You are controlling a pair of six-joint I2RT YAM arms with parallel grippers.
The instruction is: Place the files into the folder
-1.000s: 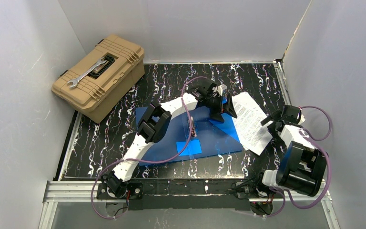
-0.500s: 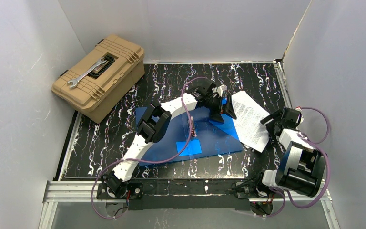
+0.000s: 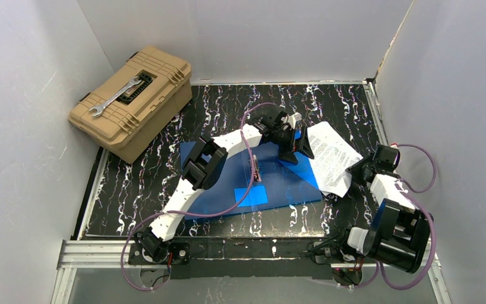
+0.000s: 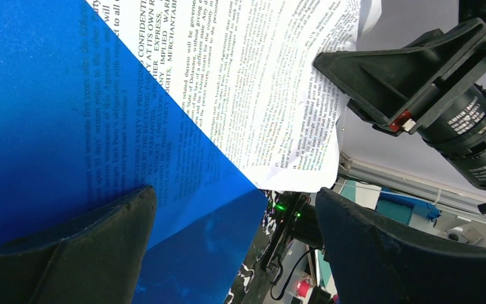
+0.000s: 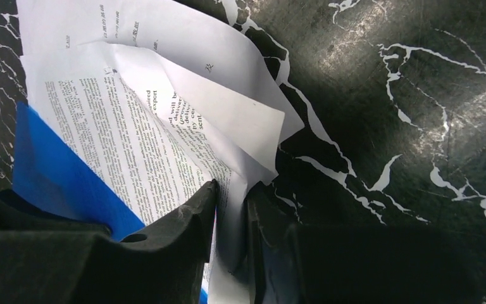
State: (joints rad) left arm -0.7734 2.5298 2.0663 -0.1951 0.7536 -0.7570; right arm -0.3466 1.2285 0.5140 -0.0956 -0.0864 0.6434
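Observation:
The blue folder (image 3: 253,180) lies flat mid-table, its right cover corner raised as a flap (image 3: 299,168). My left gripper (image 3: 294,147) hovers over that flap, wide open; in its wrist view the translucent folder (image 4: 69,107) crosses between the fingers (image 4: 234,247), with print showing through it. The files (image 3: 332,155), white printed sheets, lie partly under the cover and stick out to the right. My right gripper (image 3: 356,172) is at their near right edge. In the right wrist view its fingers (image 5: 231,209) pinch the crumpled files (image 5: 164,126) beside the folder (image 5: 50,164).
A tan toolbox (image 3: 131,101) with a wrench (image 3: 115,97) on its lid stands at the back left. White walls enclose the black marbled table (image 3: 152,171) on three sides. The right arm's elbow (image 3: 395,234) sits by the near right corner.
The right gripper has gone from open to closed on the files' edge and shifted nearer, bunching the sheets' near corner. The left arm has stayed put.

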